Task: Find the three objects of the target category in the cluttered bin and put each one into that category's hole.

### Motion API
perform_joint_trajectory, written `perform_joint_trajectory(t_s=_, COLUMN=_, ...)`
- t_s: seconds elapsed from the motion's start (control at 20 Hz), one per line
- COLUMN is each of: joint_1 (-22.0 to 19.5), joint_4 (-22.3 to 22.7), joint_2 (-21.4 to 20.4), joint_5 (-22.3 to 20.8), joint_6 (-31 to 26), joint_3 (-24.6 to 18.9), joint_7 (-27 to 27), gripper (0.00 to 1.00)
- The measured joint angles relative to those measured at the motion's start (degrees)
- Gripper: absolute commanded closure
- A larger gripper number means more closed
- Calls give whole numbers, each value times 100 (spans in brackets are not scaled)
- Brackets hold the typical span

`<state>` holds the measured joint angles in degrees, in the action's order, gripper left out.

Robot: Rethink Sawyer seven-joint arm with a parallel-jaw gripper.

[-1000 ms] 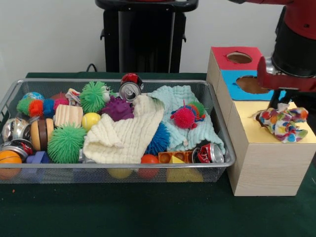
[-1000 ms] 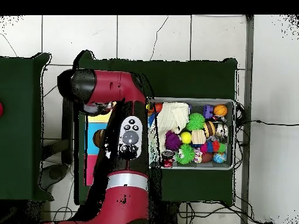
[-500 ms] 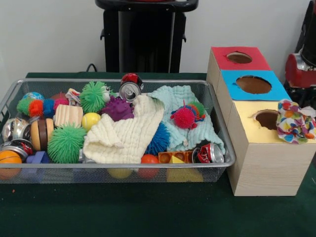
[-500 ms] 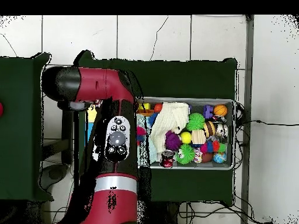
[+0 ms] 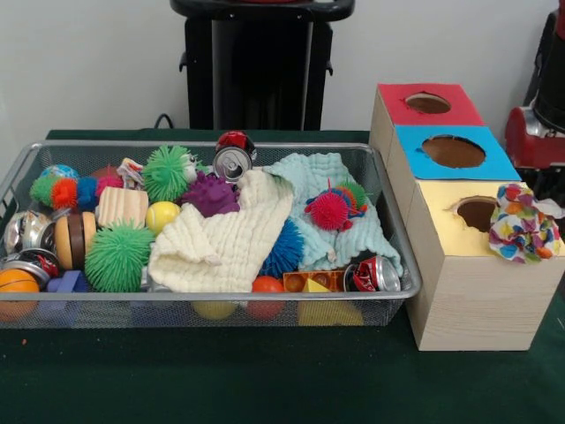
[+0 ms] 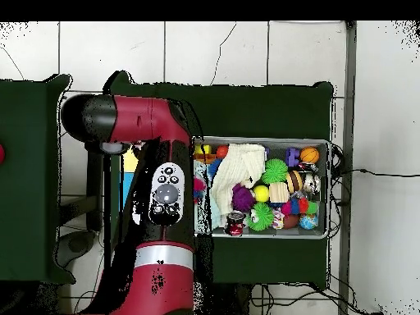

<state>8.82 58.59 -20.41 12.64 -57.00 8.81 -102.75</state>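
I've still got the patterned cloth [image 5: 523,223], and it's beside the yellow box's hole [image 5: 478,213], not in; the gripper's closed on it.

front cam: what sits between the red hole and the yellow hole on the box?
In the front view, the blue panel with its hole lies between the red hole and the yellow hole.

Green tablecloth [image 5: 265,380] across 6 o'clock of front view. Black stand [image 5: 260,62] at 12, white wall [image 5: 88,62] behind at 10. Green spiky ball [image 5: 118,255] at 9, yellow ball [image 5: 162,215] just beside at its 1. Purple spiky ball [image 5: 210,193] near centre, soda can [image 5: 232,162] touching at its 1. Orange ball [image 5: 16,287] far 9 edge. Overhead: tiled floor [image 6: 246,49] at 12, second green table [image 6: 29,180] at 9, cable [image 6: 373,172] at 3.
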Motion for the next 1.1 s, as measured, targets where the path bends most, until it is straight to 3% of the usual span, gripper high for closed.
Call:
perform_joint_trajectory(t_s=0.55, joint_1=37, joint_4=-47, joint_2=153, joint_5=-90, joint_6=0, joint_3=524, joint_7=0, gripper=100)
perform_joint_trajectory(t_s=0.85, joint_1=88, joint_4=-419, joint_2=364, joint_5=-133, joint_6=-1, joint_3=1010, joint_7=0, gripper=100)
perform_joint_trajectory(t_s=1.1, joint_1=89, joint_4=-539, joint_2=428, joint_5=-121, joint_6=-4, joint_3=1094, joint_7=0, gripper=100)
